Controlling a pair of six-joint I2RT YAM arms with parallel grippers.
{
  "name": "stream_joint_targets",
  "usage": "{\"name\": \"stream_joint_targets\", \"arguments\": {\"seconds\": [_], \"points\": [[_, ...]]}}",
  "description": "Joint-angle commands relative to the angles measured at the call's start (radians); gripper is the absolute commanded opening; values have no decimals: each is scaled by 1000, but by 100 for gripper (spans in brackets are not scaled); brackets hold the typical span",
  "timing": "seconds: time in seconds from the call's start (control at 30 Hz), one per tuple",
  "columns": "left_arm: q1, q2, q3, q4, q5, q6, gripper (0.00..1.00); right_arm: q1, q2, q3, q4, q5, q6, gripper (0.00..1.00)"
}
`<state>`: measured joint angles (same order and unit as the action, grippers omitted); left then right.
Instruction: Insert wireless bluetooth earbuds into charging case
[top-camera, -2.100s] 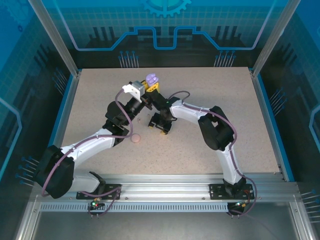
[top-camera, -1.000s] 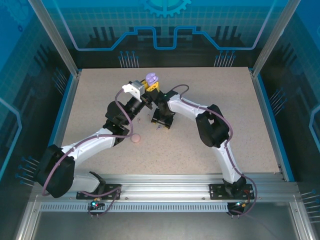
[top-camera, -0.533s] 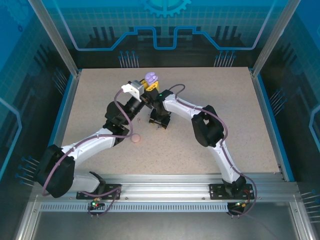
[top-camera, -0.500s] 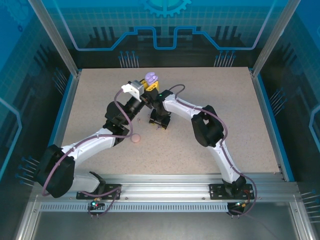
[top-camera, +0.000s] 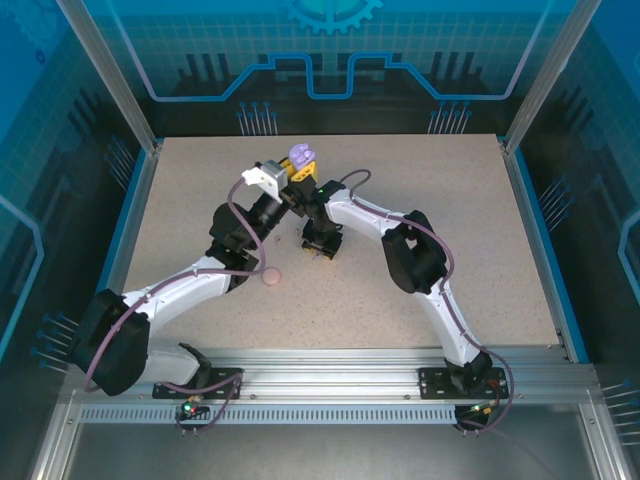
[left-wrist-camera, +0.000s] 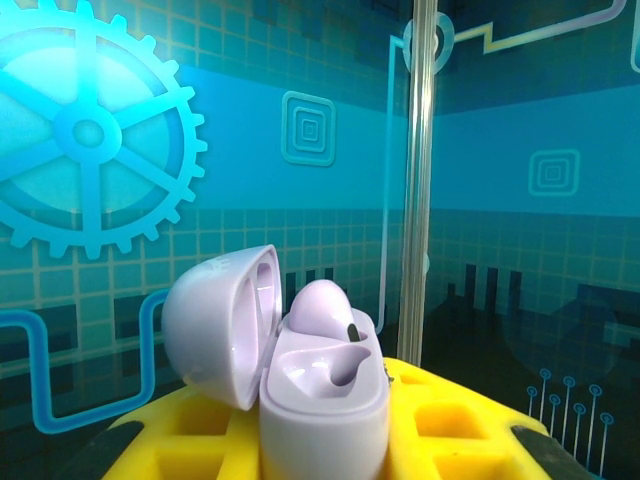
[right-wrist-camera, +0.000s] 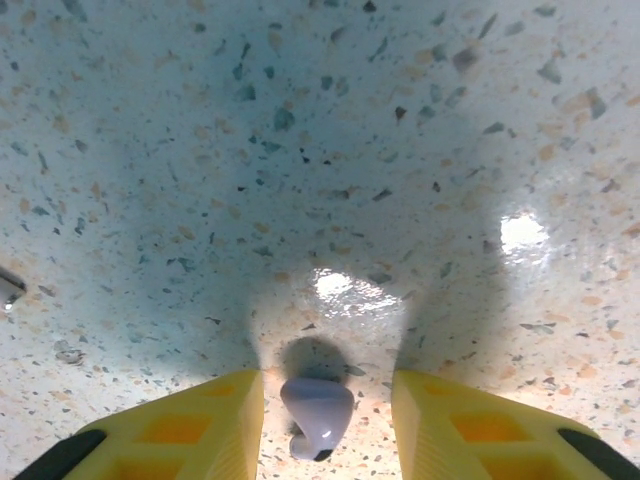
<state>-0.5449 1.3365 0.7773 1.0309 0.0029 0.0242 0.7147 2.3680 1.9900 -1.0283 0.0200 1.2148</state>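
Your speckled table lies directly under the right gripper, which points straight down with its yellow fingers partway open and holding nothing. Your left gripper is clamped on the purple charging case and holds it raised, with the lid swung open to the left. The seated purple earbud rests in one well of the case. The loose purple earbud lies on the table between the right fingers, with a gap on each side.
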Motion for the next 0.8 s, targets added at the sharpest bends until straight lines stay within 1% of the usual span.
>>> {"name": "stream_joint_targets", "arguments": {"seconds": [0.0, 0.07, 0.27, 0.37, 0.43, 0.63, 0.7, 0.77], "points": [[8, 10, 13, 54, -18, -15, 0, 15, 27, 9, -30, 15, 12, 37], [9, 12, 14, 55, -18, -17, 0, 17, 29, 12, -29, 12, 12, 33], [9, 15, 17, 55, -17, -19, 0, 21, 35, 21, -29, 5, 11, 29], [9, 15, 16, 55, -18, -19, 0, 23, 32, 21, -27, 5, 8, 24], [8, 15, 18, 50, -18, -18, 0, 24, 26, 16, -24, 6, 8, 22], [8, 14, 19, 42, -16, -24, 0, 17, -29, -43, 20, 22, 7, 16], [8, 13, 21, 37, -17, -24, 0, 13, -36, -61, 34, 33, -5, 15], [8, 12, 23, 35, -16, -24, 0, 9, -78, -72, 38, 46, -31, 14]]}}
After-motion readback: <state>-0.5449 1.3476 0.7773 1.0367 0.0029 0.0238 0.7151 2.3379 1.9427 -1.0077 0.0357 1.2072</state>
